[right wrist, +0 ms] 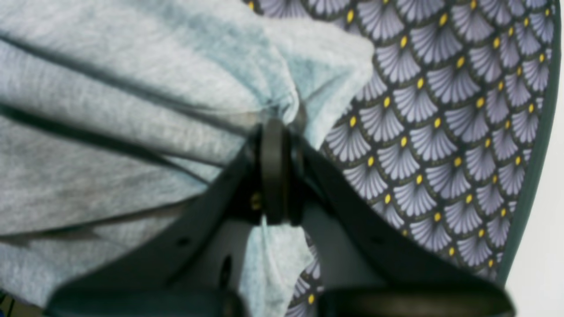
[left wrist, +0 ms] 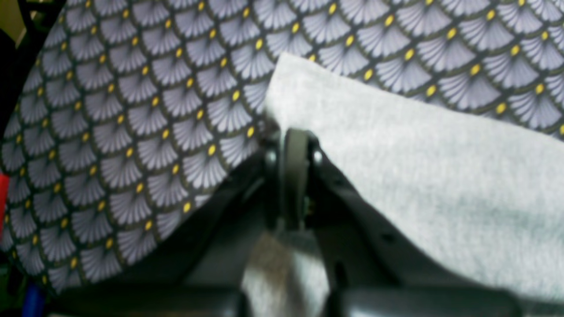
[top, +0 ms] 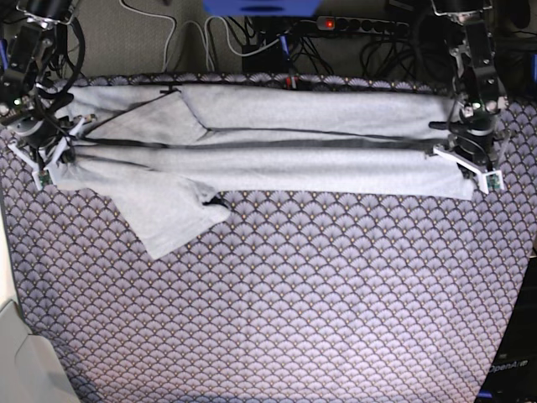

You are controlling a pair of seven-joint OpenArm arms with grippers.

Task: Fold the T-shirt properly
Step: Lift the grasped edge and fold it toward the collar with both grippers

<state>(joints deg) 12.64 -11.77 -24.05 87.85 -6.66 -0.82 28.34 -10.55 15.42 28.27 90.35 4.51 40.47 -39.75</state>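
Note:
The light-grey T-shirt (top: pixel 277 143) is stretched in a long band across the far part of the table, folded lengthwise. One sleeve (top: pixel 172 214) spreads toward the front at the left. My left gripper (top: pixel 466 164) stands at the band's right end in the base view. In the left wrist view it (left wrist: pixel 293 132) is shut on a corner of the T-shirt (left wrist: pixel 418 176), with cloth bunched between the fingers. My right gripper (top: pixel 59 155) stands at the band's left end. In the right wrist view it (right wrist: pixel 275 125) is shut on gathered T-shirt (right wrist: pixel 110 132) fabric.
A purple-grey scallop-patterned tablecloth (top: pixel 294 294) covers the table (left wrist: pixel 132 110) (right wrist: pixel 440 132). Behind the far edge lie cables and a power strip (top: pixel 352 25). The cloth's rounded edge runs close past the right gripper in the right wrist view.

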